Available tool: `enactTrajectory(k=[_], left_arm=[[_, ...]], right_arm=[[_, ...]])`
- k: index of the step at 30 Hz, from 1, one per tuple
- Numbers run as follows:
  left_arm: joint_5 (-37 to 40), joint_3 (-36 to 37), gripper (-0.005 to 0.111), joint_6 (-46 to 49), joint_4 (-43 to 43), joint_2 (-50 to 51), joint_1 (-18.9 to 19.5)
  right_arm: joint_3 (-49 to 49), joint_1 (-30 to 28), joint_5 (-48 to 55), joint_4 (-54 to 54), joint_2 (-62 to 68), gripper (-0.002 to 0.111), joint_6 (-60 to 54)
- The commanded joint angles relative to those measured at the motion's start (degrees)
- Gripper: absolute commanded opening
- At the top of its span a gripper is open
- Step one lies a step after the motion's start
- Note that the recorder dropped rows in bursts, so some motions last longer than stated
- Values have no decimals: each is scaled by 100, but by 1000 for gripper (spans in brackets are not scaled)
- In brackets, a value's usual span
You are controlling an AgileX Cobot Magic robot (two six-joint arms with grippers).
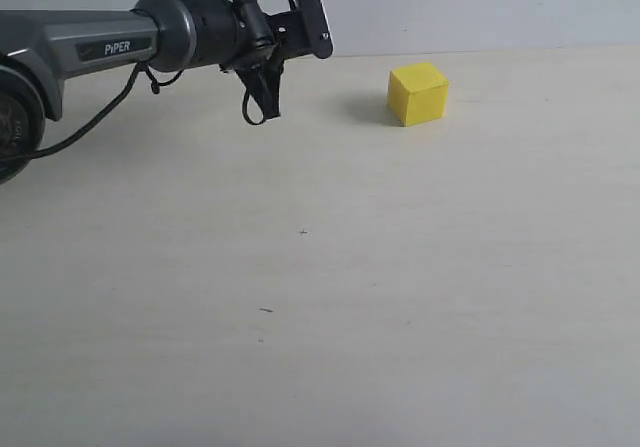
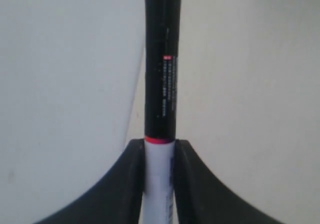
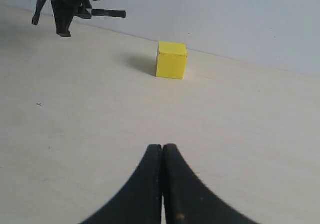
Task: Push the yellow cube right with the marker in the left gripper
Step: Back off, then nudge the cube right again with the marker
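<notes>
The yellow cube (image 1: 418,92) (image 3: 171,59) sits on the pale table near the back wall. My left gripper (image 2: 160,144) (image 1: 312,22) is shut on the marker (image 2: 161,73), its fingers clamping the white barrel just below a thin red ring, with the long black cap sticking out ahead. In the exterior view this gripper hangs above the table, left of the cube with a clear gap. The cap appears as a thin dark bar (image 3: 110,13) in the right wrist view. The cube is out of the left wrist view. My right gripper (image 3: 162,146) is shut on nothing, well short of the cube.
The beige table (image 1: 330,297) meets a grey-blue wall (image 1: 480,7) just behind the cube. Loose black cables (image 1: 255,107) dangle under the left wrist. A few tiny dark specks (image 1: 265,310) mark the tabletop.
</notes>
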Motion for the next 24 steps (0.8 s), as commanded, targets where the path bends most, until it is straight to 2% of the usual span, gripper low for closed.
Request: enactTrajectory(k=[1, 4, 9, 24], left_arm=[[-805, -147, 0, 114, 255, 299, -10], [-833, -351, 0, 174, 265, 568, -20], [-1447, -464, 0, 370, 320, 766, -80], [-1598, -464, 0, 877, 530, 780, -118]], right_arm=[[24, 6, -77, 11, -21, 0, -10], [24, 6, -77, 11, -21, 0, -10], [24, 6, -77, 11, -21, 0, -10], [24, 6, -77, 11, -21, 0, -10]])
